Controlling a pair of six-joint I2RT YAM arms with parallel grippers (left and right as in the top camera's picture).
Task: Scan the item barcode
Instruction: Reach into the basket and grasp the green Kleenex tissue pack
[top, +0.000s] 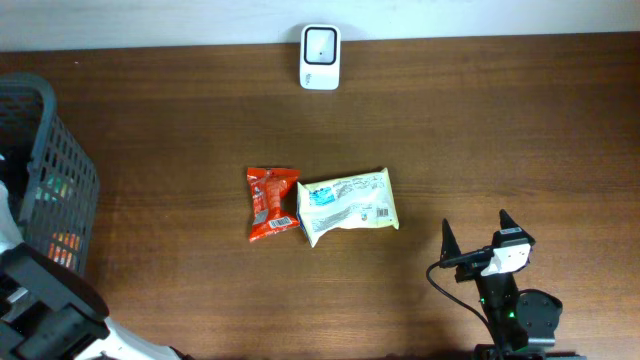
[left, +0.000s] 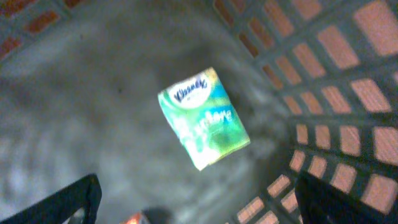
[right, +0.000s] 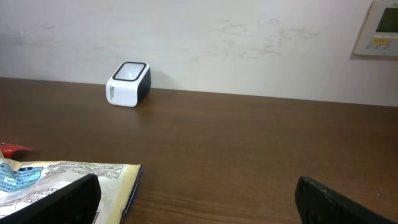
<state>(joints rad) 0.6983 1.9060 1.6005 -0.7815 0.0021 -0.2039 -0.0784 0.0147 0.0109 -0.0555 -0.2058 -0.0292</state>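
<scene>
Two packets lie side by side near the middle of the worktop (top: 500, 120): a red packet (top: 272, 204) towards the left edge and a pale packet (top: 348, 205) with blue print just beside it, their near corners touching or very nearly so. A small white label sits at the red packet's near corner and a dark mark near the pale packet's right end; both are too small to read. A white scanner (top: 320, 57) stands at the middle of the far edge, well apart from the packets.

A grey basket (top: 45, 170) stands at the left edge. The left tool (left: 198, 186) hangs inside it with its fingers (left: 68, 202) spread wide and nothing between them. Below it, a green and white tissue pack (left: 204, 118) lies tilted on the basket floor.

The right tool (top: 476, 225) hovers near the near-right corner, apart from the pale packet, its fingers (right: 62, 202) as wide as they go and holding nothing. From its wrist camera the pale packet shows low at the left, a sliver of the red packet beyond it, and the scanner stands against the white wall (right: 249, 43) with its window facing up. A wall panel (right: 379, 28) shows at the upper right.
</scene>
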